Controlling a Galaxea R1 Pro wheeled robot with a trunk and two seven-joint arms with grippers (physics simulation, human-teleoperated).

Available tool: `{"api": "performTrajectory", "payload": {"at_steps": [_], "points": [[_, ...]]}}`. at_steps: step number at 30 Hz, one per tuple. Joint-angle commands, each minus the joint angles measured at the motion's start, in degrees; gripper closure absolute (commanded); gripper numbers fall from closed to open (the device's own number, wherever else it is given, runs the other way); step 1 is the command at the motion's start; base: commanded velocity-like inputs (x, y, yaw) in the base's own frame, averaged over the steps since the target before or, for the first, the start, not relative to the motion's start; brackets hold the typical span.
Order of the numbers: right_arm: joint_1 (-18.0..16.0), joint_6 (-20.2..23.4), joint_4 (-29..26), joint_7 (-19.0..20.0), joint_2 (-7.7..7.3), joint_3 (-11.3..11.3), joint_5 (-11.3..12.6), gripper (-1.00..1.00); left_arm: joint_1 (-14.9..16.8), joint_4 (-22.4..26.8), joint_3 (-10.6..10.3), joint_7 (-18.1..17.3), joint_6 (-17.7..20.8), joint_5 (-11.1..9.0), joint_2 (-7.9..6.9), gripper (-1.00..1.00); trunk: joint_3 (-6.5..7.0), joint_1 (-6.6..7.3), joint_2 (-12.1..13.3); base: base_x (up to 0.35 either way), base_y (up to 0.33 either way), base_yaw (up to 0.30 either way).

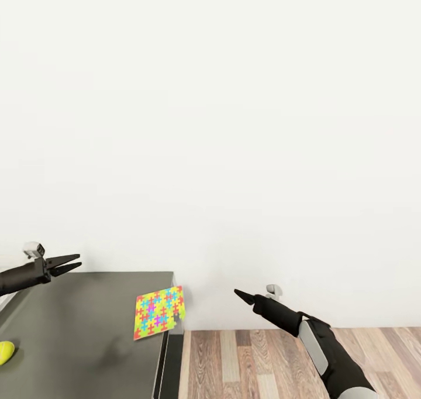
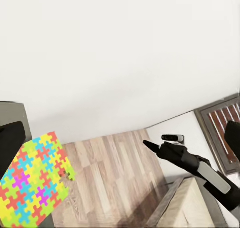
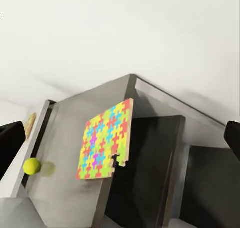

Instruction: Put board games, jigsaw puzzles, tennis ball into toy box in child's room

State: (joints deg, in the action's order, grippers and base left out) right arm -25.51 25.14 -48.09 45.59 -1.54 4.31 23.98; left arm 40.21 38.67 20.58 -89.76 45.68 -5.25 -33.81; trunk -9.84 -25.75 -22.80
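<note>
The right gripper (image 1: 238,294) hangs over the wood floor (image 1: 280,358) beyond the table's end, its fingers wide open, seen edge-on. A little to its left, a jigsaw puzzle (image 1: 159,312) (mostly yellow, one corner piece missing) lies at the table (image 1: 76,329) edge, partly overhanging it. Farther left, the tennis ball (image 1: 6,352) rests on the dark-grey top, well apart from the puzzle. Beyond the ball, the left gripper (image 1: 75,261) hovers above the table's far side, fingers slightly parted and holding nothing, before the white wall (image 1: 234,124).
</note>
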Motion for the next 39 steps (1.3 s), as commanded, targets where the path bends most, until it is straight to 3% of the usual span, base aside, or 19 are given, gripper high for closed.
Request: {"api": "performTrajectory", "payload": {"at_steps": [1,9,14,16,22,31,39], "points": [[-0.4,0.6,0.1,-0.9,0.54,-0.1,0.3,-1.00,0.0,0.3,-0.4,-0.2,0.7,0.1,0.24,-1.00,-0.03,-0.03,-0.1,0.000,0.001,0.043],[-4.0,2.8,4.7,-7.0,2.43,-1.7,0.1,-1.00,0.0,1.9,-1.7,-0.2,1.1,0.1,2.00,-1.00,0.30,-0.03,-0.1,0.000,0.000,0.039],[-7.0,4.0,9.9,-7.7,2.69,-2.1,0.3,-1.00,0.0,2.1,-2.0,-0.2,1.3,0.0,3.20,-1.00,0.33,-0.03,-0.1,0.000,0.000,0.008],[-8.2,4.7,11.9,-8.1,2.75,-2.1,0.4,-1.00,0.0,2.2,-2.1,-0.2,1.3,0.1,4.40,-1.00,0.34,-0.03,-0.1,0.000,0.000,0.003],[-10.1,9.3,13.9,-8.1,2.77,-2.1,0.6,-1.00,0.0,2.2,-2.2,-0.2,1.4,0.2,6.17,-1.00,0.35,-0.03,-0.1,0.000,0.000,0.001],[-10.6,15.8,14.4,-8.3,2.83,-1.6,1.5,-1.00,0.0,2.2,-2.3,-0.2,1.4,0.2,6.58,-1.00,0.35,-0.03,-0.1,0.000,0.000,0.000],[-10.7,17.1,14.2,-8.7,4.07,-1.5,3.4,-1.00,0.0,2.2,-2.3,-0.2,1.3,0.2,6.64,-1.00,-1.09,-1.79,-3.3,0.000,0.000,0.000]]}}
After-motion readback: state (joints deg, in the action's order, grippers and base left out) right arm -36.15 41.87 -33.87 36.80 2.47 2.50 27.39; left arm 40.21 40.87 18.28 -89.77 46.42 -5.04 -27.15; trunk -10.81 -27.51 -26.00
